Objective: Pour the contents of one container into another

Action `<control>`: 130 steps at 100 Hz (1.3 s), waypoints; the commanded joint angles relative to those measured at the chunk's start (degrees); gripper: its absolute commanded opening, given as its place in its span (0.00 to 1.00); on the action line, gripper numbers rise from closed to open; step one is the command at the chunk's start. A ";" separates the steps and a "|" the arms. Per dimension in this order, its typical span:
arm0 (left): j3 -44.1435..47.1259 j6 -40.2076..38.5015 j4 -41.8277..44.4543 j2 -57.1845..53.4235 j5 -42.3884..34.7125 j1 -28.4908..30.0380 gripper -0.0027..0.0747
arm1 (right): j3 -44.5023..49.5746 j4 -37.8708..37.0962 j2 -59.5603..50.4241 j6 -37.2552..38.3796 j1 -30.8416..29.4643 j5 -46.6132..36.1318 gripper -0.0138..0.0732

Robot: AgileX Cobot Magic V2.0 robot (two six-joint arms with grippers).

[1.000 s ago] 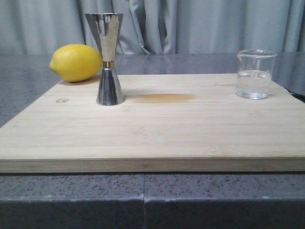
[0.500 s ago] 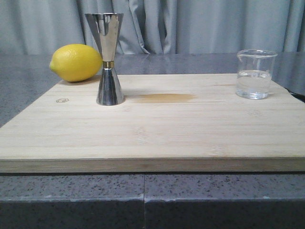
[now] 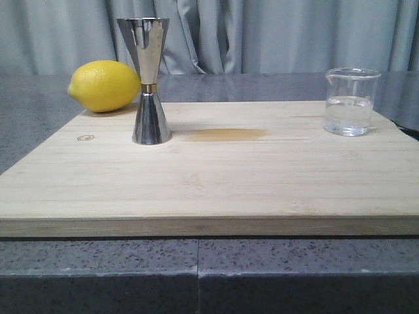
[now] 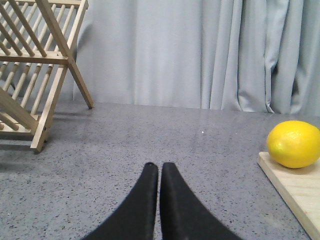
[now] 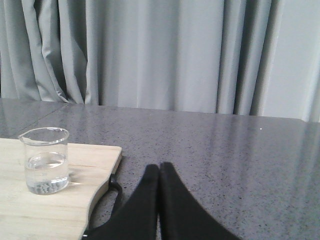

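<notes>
The right hand (image 5: 159,172) rests low over the grey bench (image 5: 225,150) with its fingers pressed together, holding nothing. The glass beaker (image 5: 45,160) stands upright just off to its inner side, near the corner of the wooden board (image 5: 60,210), partly filled with clear liquid. The left hand (image 4: 159,172) is likewise closed and empty, out beyond the lemon (image 4: 293,144). The steel jigger (image 3: 146,82) stands upright across the board from the beaker, well apart. The right hand looks nearer the beaker, so it seems the one to reach.
</notes>
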 commanded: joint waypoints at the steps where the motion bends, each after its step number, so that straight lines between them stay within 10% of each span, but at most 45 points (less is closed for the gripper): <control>1: 1.62 -0.24 -0.65 -1.31 -4.71 -0.48 0.01 | 0.54 -0.19 -0.94 -0.15 0.05 -4.00 0.08; 64: -11.40 -0.72 -11.56 -0.72 4.82 -2.65 0.01 | -16.42 4.97 0.02 -0.15 0.05 13.97 0.08; 110: -40.44 -0.61 -11.56 15.74 26.78 -3.68 0.01 | -36.90 4.97 14.60 -0.15 0.05 25.76 0.08; 130: -54.13 10.85 -16.59 28.50 40.52 -3.82 0.01 | -45.62 4.97 23.56 -0.15 0.05 31.63 0.08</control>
